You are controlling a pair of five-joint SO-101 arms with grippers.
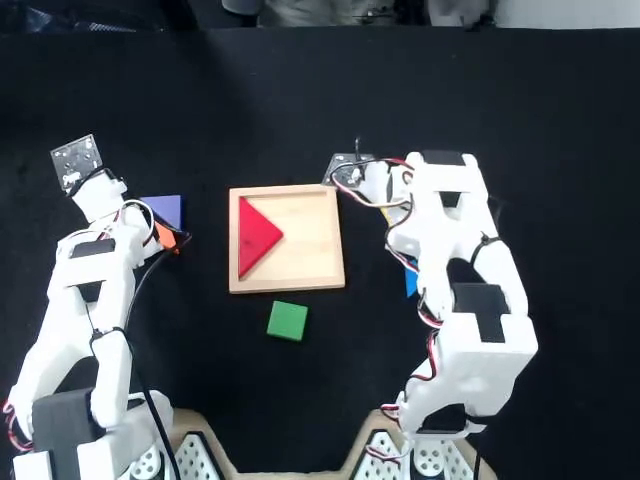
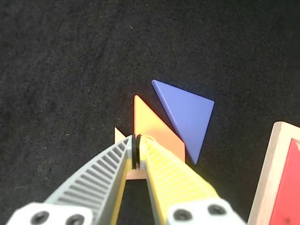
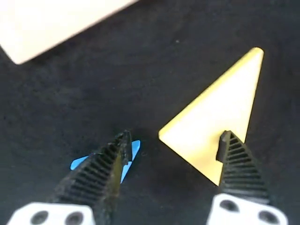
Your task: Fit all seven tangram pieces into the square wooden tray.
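Bare black worktop (image 1: 300,100) across the upper frame, open. Centre taken by wooden tray (image 1: 300,255), red triangle (image 1: 257,233) filling its left part, right part free. Green square (image 1: 287,321) just below. Right arm (image 1: 460,250) crowding the tray's right edge; left arm (image 1: 90,280) and purple triangle (image 1: 165,210) at left.

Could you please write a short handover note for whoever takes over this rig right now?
Left gripper: shut, tips over the orange parallelogram, beside the purple triangle, left of the tray.
Right gripper: open, above the yellow triangle and a blue piece, right of the tray.
Done: red triangle lies in the tray.
To do: green square and five other pieces, all outside the tray.
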